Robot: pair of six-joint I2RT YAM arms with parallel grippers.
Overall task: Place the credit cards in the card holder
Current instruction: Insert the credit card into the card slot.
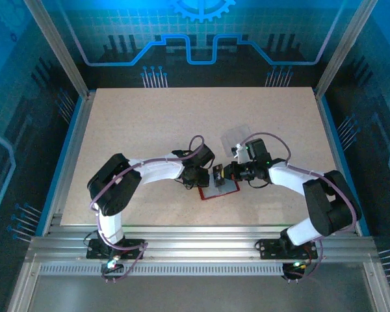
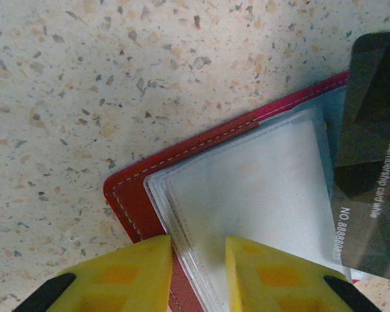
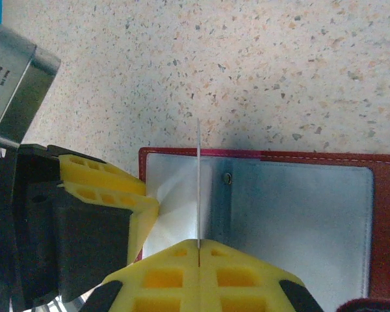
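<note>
Card holder [image 2: 133, 201]: dark-red stitched leather, open on speckled table [image 2: 84, 78].
Credit card [image 3: 198, 182]: thin, edge-on, upright over holder.
Right gripper [image 3: 198, 250]: clenched on card.
Left gripper [image 2: 198, 250]: parted astride clear pocket edge.

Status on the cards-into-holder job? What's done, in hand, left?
Done: the card holder lies open on the table, pockets up. In hand: the right gripper has its jaws shut on one credit card, edge-on over the pockets; the left gripper straddles the pocket edge. Left: seating that card. Cards already inside: cannot tell.
</note>
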